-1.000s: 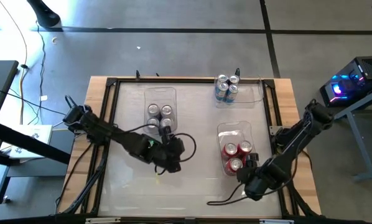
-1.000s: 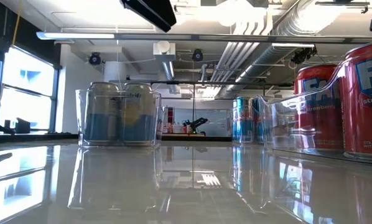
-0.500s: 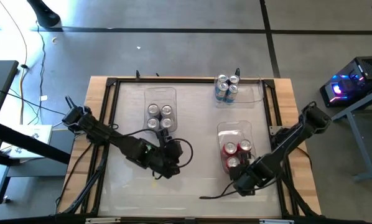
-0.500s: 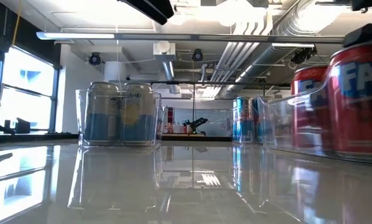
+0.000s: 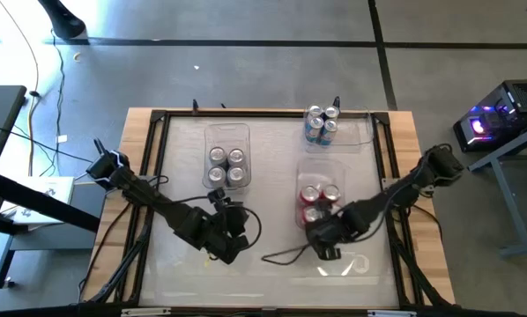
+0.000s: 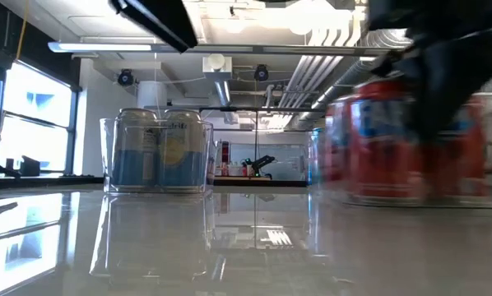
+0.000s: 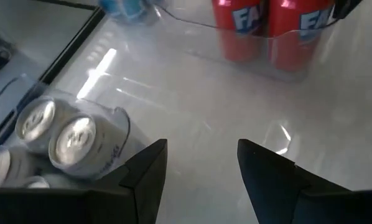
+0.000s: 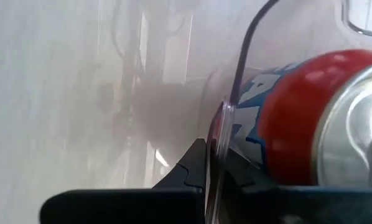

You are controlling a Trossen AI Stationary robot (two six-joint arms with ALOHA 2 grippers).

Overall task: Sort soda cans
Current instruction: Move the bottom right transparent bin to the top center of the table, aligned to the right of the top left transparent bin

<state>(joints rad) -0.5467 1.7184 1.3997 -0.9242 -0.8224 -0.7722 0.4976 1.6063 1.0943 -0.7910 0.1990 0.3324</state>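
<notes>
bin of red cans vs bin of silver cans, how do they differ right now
The bin of red cans sits right of centre with the right gripper shut on its near wall; the bin of silver cans sits left of centre, untouched. Each holds four cans. Both are clear plastic bins with upright cans.

The tabletop [image 5: 272, 176] is glossy white, mirroring ceiling lights, inside a black frame [image 5: 141, 150]. The bins [image 5: 227, 141] are clear, smooth plastic (one wall edge sits between the right gripper's matt black fingers [image 8: 192, 171]). Red cans [image 7: 270, 28] by that wall are shiny painted metal; silver cans [image 7: 74, 140] have brushed-looking tops.
</notes>
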